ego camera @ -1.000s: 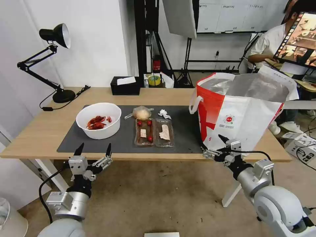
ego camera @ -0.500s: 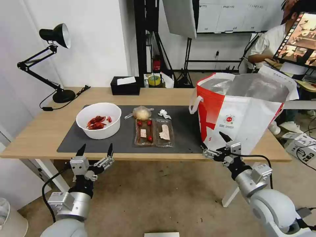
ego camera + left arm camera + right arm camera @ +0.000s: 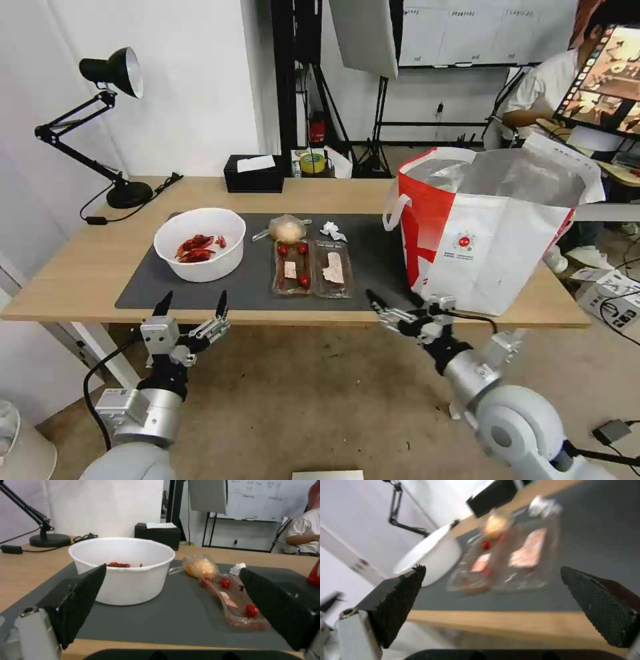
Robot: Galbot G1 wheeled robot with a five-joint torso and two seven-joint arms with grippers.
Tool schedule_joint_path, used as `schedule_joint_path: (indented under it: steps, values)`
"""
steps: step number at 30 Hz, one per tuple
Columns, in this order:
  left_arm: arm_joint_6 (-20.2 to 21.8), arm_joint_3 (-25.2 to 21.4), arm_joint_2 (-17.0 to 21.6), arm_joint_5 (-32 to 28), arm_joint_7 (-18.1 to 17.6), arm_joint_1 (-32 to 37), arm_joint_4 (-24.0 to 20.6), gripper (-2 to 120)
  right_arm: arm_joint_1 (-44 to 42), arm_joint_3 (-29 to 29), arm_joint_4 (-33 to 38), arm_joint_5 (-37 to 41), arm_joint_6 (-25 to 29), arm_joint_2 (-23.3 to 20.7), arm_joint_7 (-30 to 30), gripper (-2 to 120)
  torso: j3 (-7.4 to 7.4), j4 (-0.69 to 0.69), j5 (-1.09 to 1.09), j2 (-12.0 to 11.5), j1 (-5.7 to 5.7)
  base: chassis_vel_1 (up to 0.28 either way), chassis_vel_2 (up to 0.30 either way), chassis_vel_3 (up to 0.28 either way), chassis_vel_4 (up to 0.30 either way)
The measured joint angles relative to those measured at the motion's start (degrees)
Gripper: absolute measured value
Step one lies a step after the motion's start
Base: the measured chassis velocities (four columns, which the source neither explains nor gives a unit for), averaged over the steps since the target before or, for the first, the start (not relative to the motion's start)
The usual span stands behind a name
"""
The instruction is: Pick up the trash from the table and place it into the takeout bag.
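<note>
On the table's (image 3: 80, 267) dark mat lies the trash: a white bowl (image 3: 199, 243) (image 3: 123, 567) of red shells, a clear clamshell tray (image 3: 311, 268) (image 3: 510, 562), a clear bag with a yellowish lump (image 3: 287, 229) (image 3: 200, 566) and a crumpled tissue (image 3: 333, 231). The takeout bag (image 3: 493, 227) stands open at the table's right end. My left gripper (image 3: 192, 301) (image 3: 172, 568) hangs open just off the front edge, facing the bowl. At the front edge, my right gripper (image 3: 393, 303) (image 3: 491, 568) is open and empty, pointing toward the tray.
A black tissue box (image 3: 253, 173) sits at the table's back edge and a black desk lamp (image 3: 110, 133) at the back left. Behind the table are stands and a whiteboard. Bare floor lies under both arms.
My right gripper has swung left, from in front of the takeout bag to in front of the gap between the bag and the clamshell tray. The left gripper has barely moved.
</note>
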Motion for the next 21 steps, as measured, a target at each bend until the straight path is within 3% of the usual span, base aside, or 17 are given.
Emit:
schedule_joint_path:
  steps: [7,12,21]
  values:
    - [0.15,0.02,-0.82,0.26,0.16,0.54,0.0,100,4.08,-3.58,-0.7,10.16,-1.25,1.8,5.98,100,0.0,-0.01,0.01,0.0,0.0,0.0,0.0,0.0,0.0]
    - [0.16,-0.45,-0.84,0.32,0.2,0.85,-0.01,100,8.03,-6.09,-1.63,18.37,-1.76,3.8,13.71,100,0.0,-0.01,0.0,0.0,0.01,0.0,0.0,0.0,0.0]
    - [0.16,-0.95,-1.11,0.3,0.15,1.49,0.09,100,13.96,-10.74,-4.68,21.45,-0.91,8.45,21.87,100,0.0,0.0,0.0,0.0,0.01,0.0,0.0,0.0,0.0]
